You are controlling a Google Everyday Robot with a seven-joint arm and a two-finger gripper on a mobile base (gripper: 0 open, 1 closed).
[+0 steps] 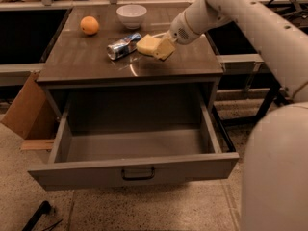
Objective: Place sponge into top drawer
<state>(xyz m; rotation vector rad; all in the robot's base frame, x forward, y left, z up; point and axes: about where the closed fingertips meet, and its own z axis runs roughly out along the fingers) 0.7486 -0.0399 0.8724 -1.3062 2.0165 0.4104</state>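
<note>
**Holding the sponge [148,44] over the cabinet, drawer open below**

Nearest, at the lower left of the frame, a black tool [36,215] lies on the speckled floor. The robot's pale body [276,177] fills the lower right corner. Across the lower middle the top drawer [132,170] stands pulled well out, with its flat grey front panel facing the camera and a small dark bar handle [138,173] at its centre. Its grey floor and side walls are in plain sight. A brown cardboard box [25,110] leans beside the cabinet at the left edge.

Above the drawer is the dark cabinet top [163,66]. On it, left of centre, lies a crushed can [122,47], tilted on its side. Just right of the can is the pale yellow sponge, pinched in the gripper [163,47] in the upper middle of the frame. The fingers are closed against its right end, and the sponge juts out leftward towards the can. The white arm [240,8] runs from the gripper up to the upper right corner.

Farther back, an orange [89,25] sits at the upper left of the top and a white bowl [131,14] near its rear edge.
</note>
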